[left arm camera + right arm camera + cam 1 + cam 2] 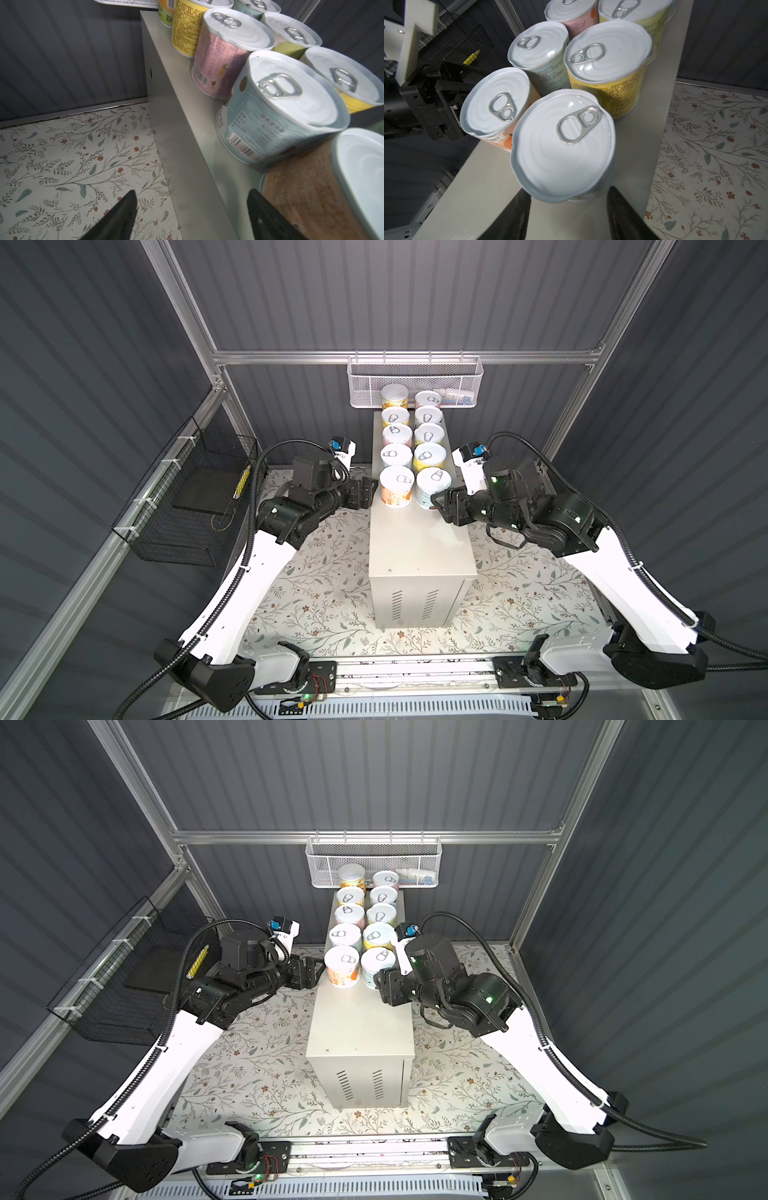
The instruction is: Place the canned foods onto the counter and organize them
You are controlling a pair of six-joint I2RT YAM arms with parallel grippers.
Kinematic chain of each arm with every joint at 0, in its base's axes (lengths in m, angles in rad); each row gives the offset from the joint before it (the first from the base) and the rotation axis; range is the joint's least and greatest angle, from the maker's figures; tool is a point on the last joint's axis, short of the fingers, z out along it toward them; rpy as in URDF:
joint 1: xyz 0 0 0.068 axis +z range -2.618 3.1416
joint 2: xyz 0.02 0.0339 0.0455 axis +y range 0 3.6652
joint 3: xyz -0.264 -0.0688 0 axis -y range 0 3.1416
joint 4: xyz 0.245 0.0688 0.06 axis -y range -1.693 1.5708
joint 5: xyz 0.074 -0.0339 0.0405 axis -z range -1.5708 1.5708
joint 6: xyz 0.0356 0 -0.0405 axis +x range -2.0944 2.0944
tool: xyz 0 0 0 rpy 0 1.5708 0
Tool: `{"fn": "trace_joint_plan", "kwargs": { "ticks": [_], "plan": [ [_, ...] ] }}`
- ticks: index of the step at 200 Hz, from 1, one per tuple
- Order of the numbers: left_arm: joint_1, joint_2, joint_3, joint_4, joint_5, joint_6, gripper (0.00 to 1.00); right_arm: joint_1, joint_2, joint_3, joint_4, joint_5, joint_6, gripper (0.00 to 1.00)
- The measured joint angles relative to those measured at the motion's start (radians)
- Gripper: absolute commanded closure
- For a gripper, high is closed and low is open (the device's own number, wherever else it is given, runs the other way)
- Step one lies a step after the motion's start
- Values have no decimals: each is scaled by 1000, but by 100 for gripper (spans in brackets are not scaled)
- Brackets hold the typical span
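Canned foods [397, 485] paired along counter [419, 543], floral tabletop [324, 585], grey walls [395, 294], left jaws spread, right jaws unclear

The only legible characters are "超8", printed on the green band of the green-and-orange can [164, 15], as seen in the left wrist view.

A barcode [200, 77] is printed low on the pink can [218, 60]. A second barcode stands along the lower rim of the pale blue can [259, 124], and a third at the top of the green-and-orange can. No digits can be read under any of them.

The yellow can [185, 31] carries dense fine print, too small to read. The second yellow can [612, 97] carries dotted print that is likewise illegible. Both top views resolve no lettering.
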State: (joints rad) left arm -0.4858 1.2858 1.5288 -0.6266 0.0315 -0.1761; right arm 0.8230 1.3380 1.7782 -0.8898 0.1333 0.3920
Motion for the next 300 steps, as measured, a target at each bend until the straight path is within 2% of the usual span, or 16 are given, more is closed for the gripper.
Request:
{"fn": "trace_joint_plan", "kwargs": {
  "ticks": [64,104,126,130,144,147,159,178,208,225,253,276,300],
  "plan": [
    [0,0,0,0,-5,0,14,-7,9,0,7,-15,-3,39],
    [2,-1,-15,-10,-81,-13,6,-7,-13,-10,-5,-18,-3,38],
    [45,-20,-49,8,-111,-35,1,-12,-89,-57,-15,0,-2,34],
    [67,-29,-71,15,-110,-40,0,-17,-109,-71,-14,5,-2,30],
    [140,-60,-164,26,-123,-63,0,-48,-184,-135,-5,16,-4,4],
    [150,-63,-184,31,-130,-68,0,-60,-203,-153,0,21,6,2],
    [188,-71,-275,66,-166,-87,0,-115,-273,-245,28,29,-2,1],
    [192,-74,-419,158,-208,-109,1,-231,-376,-433,95,49,5,1],
    [190,-149,-713,434,-264,-108,1,-355,-454,-735,214,154,11,1],
    [190,-189,-842,570,-312,-101,0,-370,-465,-880,271,236,6,1],
    [190,-173,-904,698,-394,-54,0,-371,-521,-1073,387,346,-55,1],
    [190,-154,-1001,874,-484,-15,0,-372,-567,-1173,499,380,-122,1],
    [190,-83,-1135,1036,-554,31,1,-372,-571,-1199,562,378,-148,1]
  ]
}}
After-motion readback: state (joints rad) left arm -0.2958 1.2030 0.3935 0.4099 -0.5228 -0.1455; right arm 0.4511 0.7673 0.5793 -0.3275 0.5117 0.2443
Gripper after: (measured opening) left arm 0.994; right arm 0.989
